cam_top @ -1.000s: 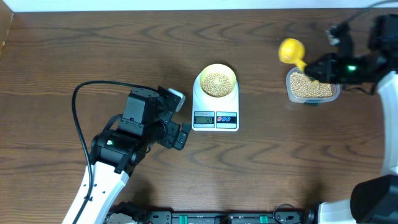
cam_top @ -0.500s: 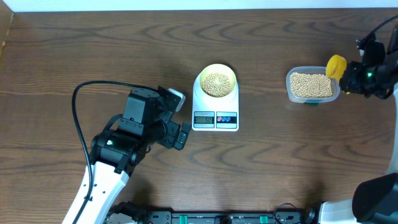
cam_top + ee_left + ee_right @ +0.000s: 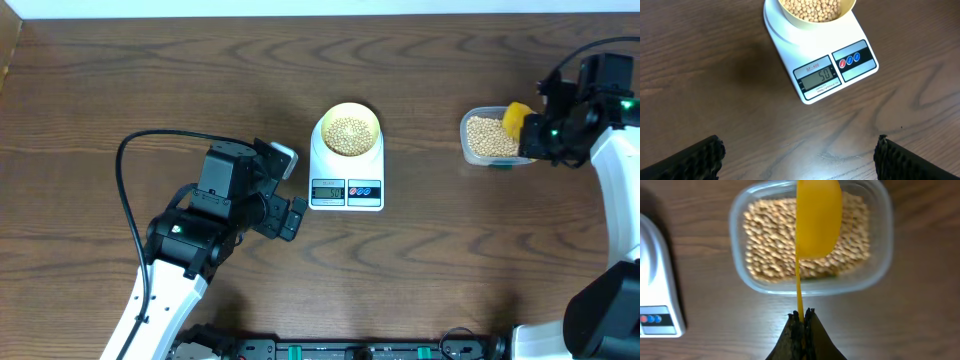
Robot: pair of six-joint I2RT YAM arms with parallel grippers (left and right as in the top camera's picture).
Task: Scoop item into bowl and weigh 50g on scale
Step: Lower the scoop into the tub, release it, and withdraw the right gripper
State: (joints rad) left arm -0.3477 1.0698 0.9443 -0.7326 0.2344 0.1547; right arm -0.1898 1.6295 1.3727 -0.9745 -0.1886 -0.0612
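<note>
Evidently the bowl (image 3: 373, 122) of beans (image 3: 815, 7) sits on the scale (image 3: 785, 45) reading 50, so weighing looks done. Right of the scale, the right claw (image 3: 801, 316) pinches the scoop (image 3: 817, 215) over the tub (image 3: 879, 277); the left claw (image 3: 800, 157) hangs spread

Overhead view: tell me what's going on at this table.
The right gripper is shut on the handle of a yellow measuring scoop, holding it over the clear plastic tub of tan beans on the right side. The pale yellow bowl, partly filled with beans, sits on the white kitchen scale at centre, and its display reads 50. The left gripper hangs open and empty near the scale, touching nothing.
</note>
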